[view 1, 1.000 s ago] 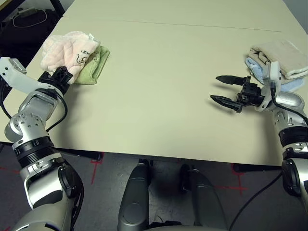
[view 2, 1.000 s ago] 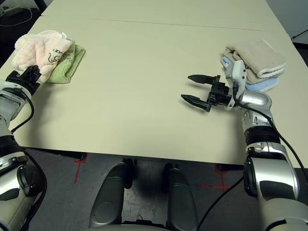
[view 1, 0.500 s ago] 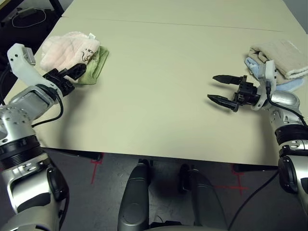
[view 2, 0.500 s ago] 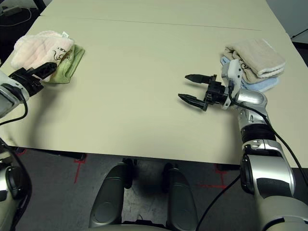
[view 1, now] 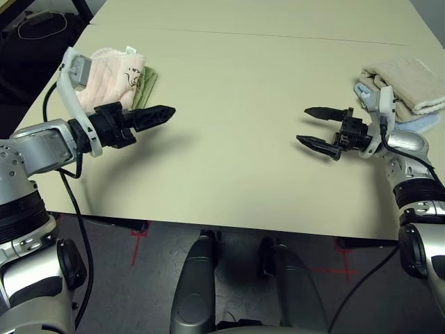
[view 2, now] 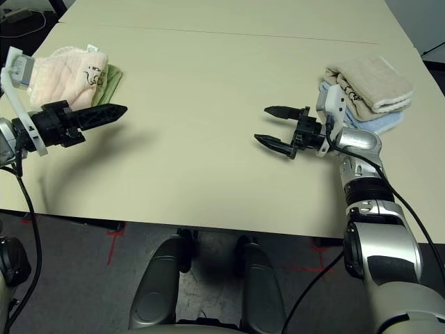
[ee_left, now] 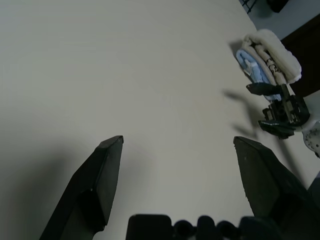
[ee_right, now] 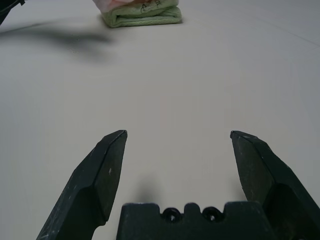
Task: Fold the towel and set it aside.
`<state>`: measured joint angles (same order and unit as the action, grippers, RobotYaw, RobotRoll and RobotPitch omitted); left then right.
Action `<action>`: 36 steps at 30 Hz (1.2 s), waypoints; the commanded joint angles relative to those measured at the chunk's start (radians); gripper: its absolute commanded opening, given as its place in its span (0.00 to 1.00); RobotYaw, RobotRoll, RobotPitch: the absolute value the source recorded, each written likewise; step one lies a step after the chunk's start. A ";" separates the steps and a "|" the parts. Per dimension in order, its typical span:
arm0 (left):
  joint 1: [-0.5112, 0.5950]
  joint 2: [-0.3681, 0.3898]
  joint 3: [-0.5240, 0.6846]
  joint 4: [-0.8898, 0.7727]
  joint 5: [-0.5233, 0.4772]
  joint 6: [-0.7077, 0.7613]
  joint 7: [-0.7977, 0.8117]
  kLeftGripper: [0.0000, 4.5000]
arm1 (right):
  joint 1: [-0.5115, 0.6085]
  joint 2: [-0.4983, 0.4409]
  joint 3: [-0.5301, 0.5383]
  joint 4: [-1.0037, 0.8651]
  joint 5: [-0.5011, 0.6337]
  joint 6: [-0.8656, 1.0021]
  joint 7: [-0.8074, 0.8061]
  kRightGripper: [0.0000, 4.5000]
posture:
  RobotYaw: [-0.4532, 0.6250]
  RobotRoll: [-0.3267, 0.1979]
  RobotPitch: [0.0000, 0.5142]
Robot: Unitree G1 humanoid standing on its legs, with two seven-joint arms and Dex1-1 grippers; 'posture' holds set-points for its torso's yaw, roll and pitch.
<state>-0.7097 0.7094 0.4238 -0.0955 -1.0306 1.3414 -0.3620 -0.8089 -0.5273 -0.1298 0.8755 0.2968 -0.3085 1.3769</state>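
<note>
The towel (view 1: 110, 68), pale pink with a small dark motif, lies folded at the table's far left on top of a light green towel (view 1: 145, 86). Nothing is touching it. My left gripper (view 1: 164, 114) hangs open above the table just right of that stack, pointing toward the table's middle, with nothing between its fingers (ee_left: 107, 165). Over the right part of the table my right gripper (view 1: 303, 126) is open and empty, pointing left. In the right wrist view the green towel (ee_right: 142, 15) lies far ahead with the towel's pink edge (ee_right: 122, 3) on it.
A beige towel (view 1: 407, 82) lies folded on a blue one (view 1: 367, 97) at the table's right edge, just behind my right wrist. A seam (view 1: 278, 35) runs across the table at the back. Bare tabletop (view 1: 229, 132) spans between the two grippers.
My left gripper has let go of the pink towel, opened, and swung right, away from the stack and out over the table. The right gripper has drifted slightly left, still open.
</note>
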 commanded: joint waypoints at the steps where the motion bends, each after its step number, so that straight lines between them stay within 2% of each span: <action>1: -0.014 -0.029 -0.071 0.043 0.154 -0.230 -0.027 0.99 | -0.002 0.005 -0.006 0.019 -0.001 -0.012 -0.013 1.00 | 0.58 0.62 0.47; 3: -0.014 -0.057 -0.096 0.072 0.216 -0.346 -0.049 0.99 | -0.003 0.015 -0.016 0.019 0.003 -0.018 -0.044 1.00 | 0.58 0.62 0.47; 7: 0.058 -0.138 -0.155 0.133 0.382 -0.626 -0.070 0.99 | -0.001 0.088 -0.057 0.033 -0.041 -0.102 -0.367 1.00 | 0.54 0.62 0.48; 10: 0.063 -0.191 -0.189 0.200 0.479 -0.771 -0.060 0.99 | -0.003 0.133 -0.078 0.032 -0.040 -0.093 -0.511 1.00 | 0.54 0.62 0.49; 15: 0.010 -0.269 -0.223 0.363 0.619 -0.964 0.000 0.99 | -0.033 0.171 -0.108 0.066 -0.032 -0.059 -0.688 1.00 | 0.55 0.62 0.48; 21: -0.091 -0.330 -0.224 0.585 0.749 -1.184 0.098 0.99 | -0.092 0.167 -0.145 0.138 -0.037 -0.032 -0.861 1.00 | 0.54 0.62 0.49; 28: -0.175 -0.379 -0.213 0.786 0.832 -1.395 0.201 0.99 | -0.110 0.149 -0.147 0.178 -0.078 -0.047 -1.021 1.00 | 0.52 0.62 0.52; 32: -0.188 -0.399 -0.232 0.863 0.869 -1.537 0.187 0.99 | -0.095 0.163 -0.163 0.158 -0.062 -0.086 -1.040 1.00 | 0.50 0.62 0.51; 36: -0.184 -0.408 -0.245 0.909 0.889 -1.585 0.174 0.99 | -0.075 0.162 -0.173 0.153 -0.074 -0.097 -1.094 1.00 | 0.50 0.62 0.50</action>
<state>-0.8966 0.3070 0.1885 0.7822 -0.1577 -0.2170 -0.1811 -0.9139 -0.3656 -0.2892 1.0271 0.2262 -0.3969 0.3068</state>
